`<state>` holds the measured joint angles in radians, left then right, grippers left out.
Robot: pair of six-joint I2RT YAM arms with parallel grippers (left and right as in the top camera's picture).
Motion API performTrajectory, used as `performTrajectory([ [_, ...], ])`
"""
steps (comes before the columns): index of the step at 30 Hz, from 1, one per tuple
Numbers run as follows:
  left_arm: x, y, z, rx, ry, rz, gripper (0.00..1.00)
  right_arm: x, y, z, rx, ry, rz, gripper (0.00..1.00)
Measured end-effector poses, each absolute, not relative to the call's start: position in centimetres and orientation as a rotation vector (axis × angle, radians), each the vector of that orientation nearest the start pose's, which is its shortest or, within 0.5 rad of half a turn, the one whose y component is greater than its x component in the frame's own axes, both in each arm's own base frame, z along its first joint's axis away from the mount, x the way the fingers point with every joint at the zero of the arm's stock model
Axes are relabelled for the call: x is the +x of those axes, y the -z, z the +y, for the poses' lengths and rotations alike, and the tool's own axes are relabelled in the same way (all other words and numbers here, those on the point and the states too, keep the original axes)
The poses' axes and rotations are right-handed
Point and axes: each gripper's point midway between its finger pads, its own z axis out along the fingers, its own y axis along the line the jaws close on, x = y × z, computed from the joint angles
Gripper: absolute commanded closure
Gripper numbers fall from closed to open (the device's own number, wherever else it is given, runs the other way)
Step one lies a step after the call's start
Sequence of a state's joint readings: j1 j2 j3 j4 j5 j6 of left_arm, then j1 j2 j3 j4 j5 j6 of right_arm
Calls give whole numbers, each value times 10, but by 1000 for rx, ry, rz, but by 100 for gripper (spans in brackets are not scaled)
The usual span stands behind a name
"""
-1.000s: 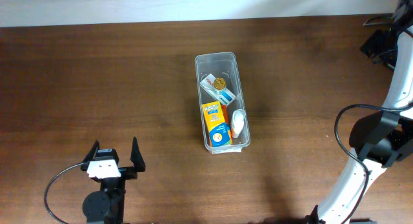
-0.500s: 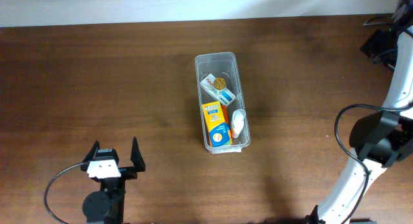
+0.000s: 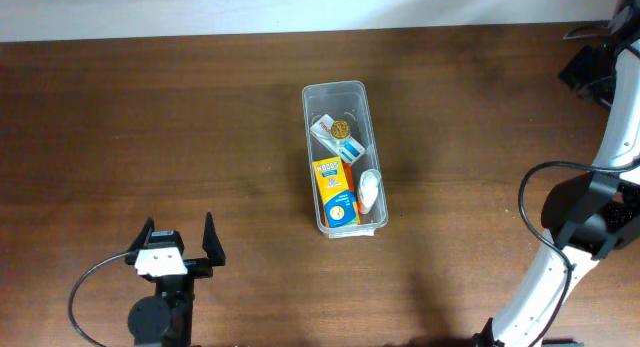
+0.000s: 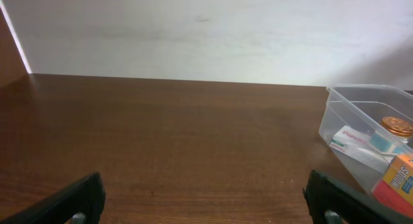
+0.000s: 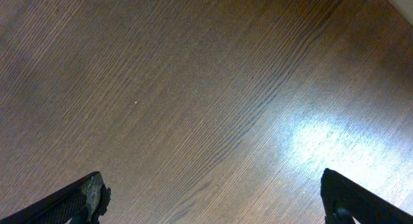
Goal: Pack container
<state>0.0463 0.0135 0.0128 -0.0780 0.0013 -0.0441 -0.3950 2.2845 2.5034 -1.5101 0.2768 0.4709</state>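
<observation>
The container (image 3: 335,87) is a long clear plastic bin standing in the middle of the table. Inside lie an orange box (image 3: 336,192), a white and blue box (image 3: 342,139), a round gold piece (image 3: 340,128) and a small white item (image 3: 369,189). My left gripper (image 3: 179,227) is open and empty near the front left, well away from the bin. In the left wrist view the container (image 4: 352,104) is at the right, beyond the open left gripper (image 4: 205,188). The right wrist view has my right gripper (image 5: 211,185) open over bare wood, holding nothing.
The right arm (image 3: 600,212) stands along the table's right edge, with dark cabling at the far right corner (image 3: 590,62). A pale wall (image 4: 193,30) borders the table's back edge. Brown wood lies between both grippers and the bin.
</observation>
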Motion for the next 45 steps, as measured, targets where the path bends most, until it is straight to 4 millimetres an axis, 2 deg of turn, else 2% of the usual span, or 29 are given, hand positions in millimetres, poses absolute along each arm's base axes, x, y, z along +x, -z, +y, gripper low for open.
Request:
performTrajectory([
  [23, 246, -158, 11, -74, 0, 1648, 1, 430, -195, -230, 1237, 378, 2543, 2],
  [26, 246, -158, 11, -74, 0, 1648, 1, 428, -201, -229, 1234, 375, 2531, 2],
  [30, 246, -158, 11, -74, 0, 1648, 1, 421, -232, -227, 1218, 365, 2469, 2],
  [35, 246, -158, 11, -72, 2, 1648, 1, 390, -295, -219, 1188, 380, 2327, 2],
  [38, 246, -157, 11, -71, 2, 1648, 1, 376, -324, -216, 1165, 376, 2222, 2],
  [45, 246, -158, 11, -71, 2, 1648, 1, 366, -357, -207, 1081, 321, 1954, 2],
])
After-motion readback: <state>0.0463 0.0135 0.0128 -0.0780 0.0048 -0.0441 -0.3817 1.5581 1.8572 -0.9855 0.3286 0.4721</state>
